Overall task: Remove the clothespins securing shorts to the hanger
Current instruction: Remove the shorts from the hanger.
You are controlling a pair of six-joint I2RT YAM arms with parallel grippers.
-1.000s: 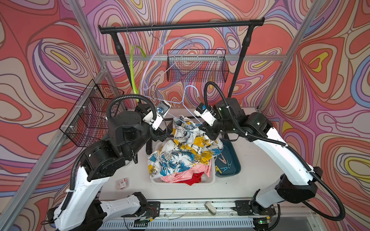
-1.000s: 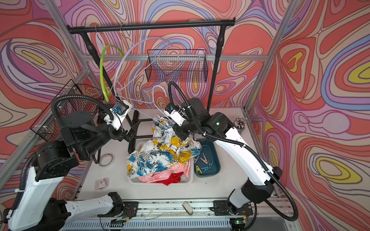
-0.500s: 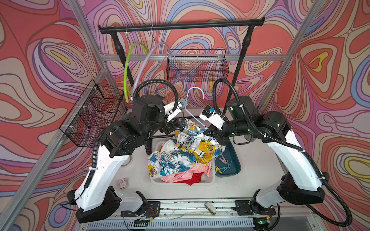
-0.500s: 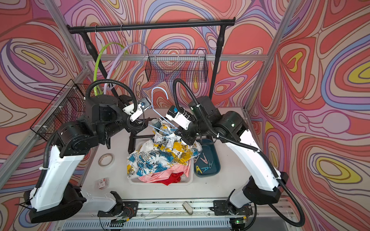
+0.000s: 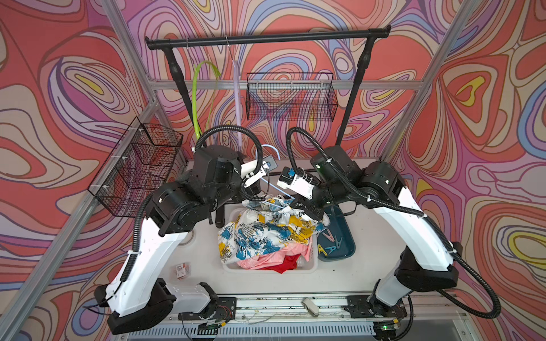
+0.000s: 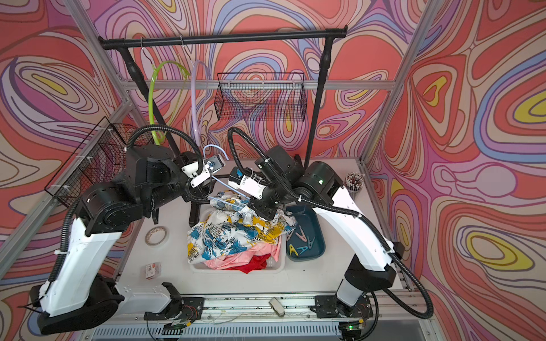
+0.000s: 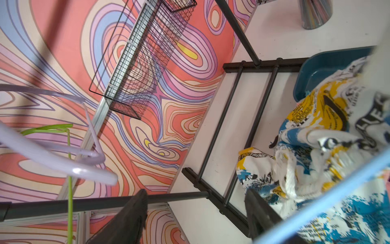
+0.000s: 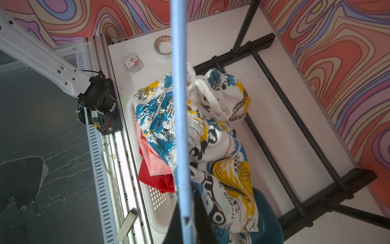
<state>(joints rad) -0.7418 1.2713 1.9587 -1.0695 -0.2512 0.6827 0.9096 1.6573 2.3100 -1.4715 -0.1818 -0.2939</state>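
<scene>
My right gripper point(image 8: 185, 219) is shut on the lower bar of a light blue hanger point(image 8: 179, 105), with its hook point(image 6: 212, 147) pointing at the back wall. The newspaper-print shorts point(image 5: 266, 233) hang bunched from that bar and spill into the white basket point(image 5: 313, 262). Pink shorts point(image 5: 263, 259) and red shorts point(image 5: 288, 264) lie beneath them. My left gripper point(image 7: 196, 213) is open beside the waistband and drawstring point(image 7: 291, 175), with nothing between its fingers. The only clothespins point(image 6: 301, 239) I see, pink, teal-grey and yellow, lie in the teal tray point(image 6: 317, 251).
The black rack point(image 5: 266, 37) carries a green hanger point(image 5: 204, 94) and a lilac hanger point(image 5: 236, 97). Its base bars point(image 7: 232, 118) lie behind the basket. Wire baskets point(image 5: 291, 97) point(image 5: 136, 168) hang at back and left. A tape roll point(image 6: 156, 236), small box point(image 5: 181, 268) and pen cup point(image 6: 354, 180) stand on the table.
My left arm has turned a little beside the hanger and shorts, and its jaws have narrowed. My right arm shifted slightly, still holding the hanger. The green and lilac hangers swung on the rail.
</scene>
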